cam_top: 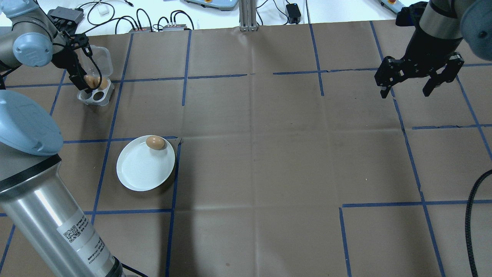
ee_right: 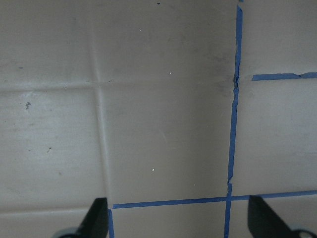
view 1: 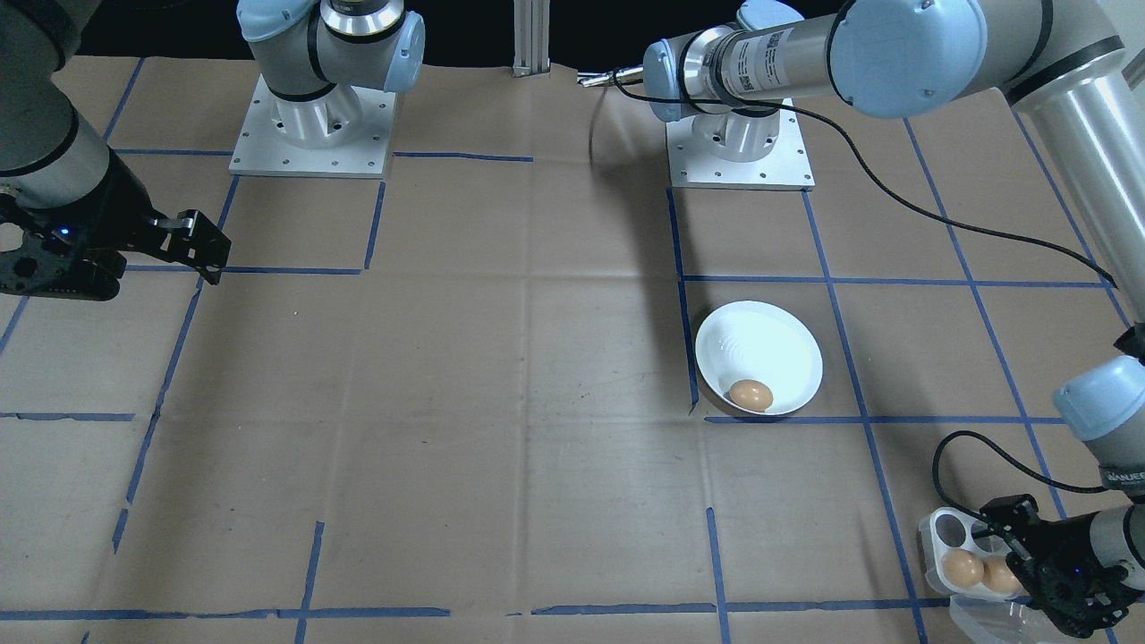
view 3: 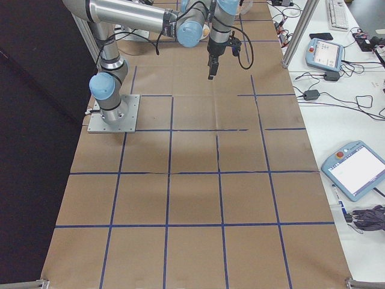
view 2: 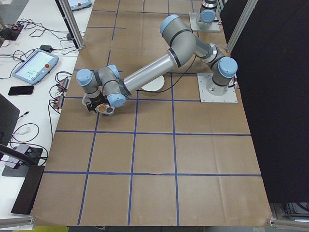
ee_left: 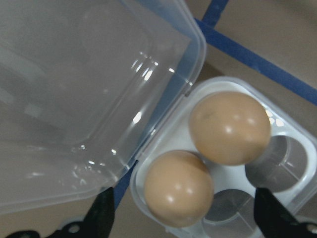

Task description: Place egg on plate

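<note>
We see a brown paper table cover (cam_top: 269,161) gridded with blue tape (cam_top: 407,154), a teach pendant (view 3: 355,170) on the white side bench, and cables (cam_top: 153,17) along the far edge.

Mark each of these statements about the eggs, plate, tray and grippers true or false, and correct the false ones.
1. One egg lies on the plate. True.
2. The egg tray holds four eggs. False: two eggs, two hollows empty.
3. The tray's clear lid is shut. False: it is swung open.
4. The left gripper hangs open over the tray. True.
5. The right gripper holds an egg. False: it is open and empty, away from the plate.
</note>
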Robot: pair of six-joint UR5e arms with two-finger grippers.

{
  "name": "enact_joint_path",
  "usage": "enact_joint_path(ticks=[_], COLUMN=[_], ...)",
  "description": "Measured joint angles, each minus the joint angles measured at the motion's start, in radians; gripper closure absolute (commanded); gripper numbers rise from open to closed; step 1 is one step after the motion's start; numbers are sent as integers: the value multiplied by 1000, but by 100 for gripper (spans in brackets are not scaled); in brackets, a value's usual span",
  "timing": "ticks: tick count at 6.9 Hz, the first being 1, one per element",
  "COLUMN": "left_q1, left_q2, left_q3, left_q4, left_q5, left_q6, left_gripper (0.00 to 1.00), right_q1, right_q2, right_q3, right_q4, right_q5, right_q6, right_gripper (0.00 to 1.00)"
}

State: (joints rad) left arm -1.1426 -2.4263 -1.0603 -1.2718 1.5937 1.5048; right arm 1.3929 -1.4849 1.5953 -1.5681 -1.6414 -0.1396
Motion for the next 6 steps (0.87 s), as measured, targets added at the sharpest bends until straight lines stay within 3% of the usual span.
enact_joint_path(ticks=[6], left_q1=[-3], left_q2=[11], left_q3=[-2], left_q4=[-5], left_q5=[-2], left_q6=[-16], left_gripper=[38], right_q1=[0], right_q2=[0], right_q3=[0], right_q4=[0], right_q5=[0], right_q6=[0], right_gripper=[0])
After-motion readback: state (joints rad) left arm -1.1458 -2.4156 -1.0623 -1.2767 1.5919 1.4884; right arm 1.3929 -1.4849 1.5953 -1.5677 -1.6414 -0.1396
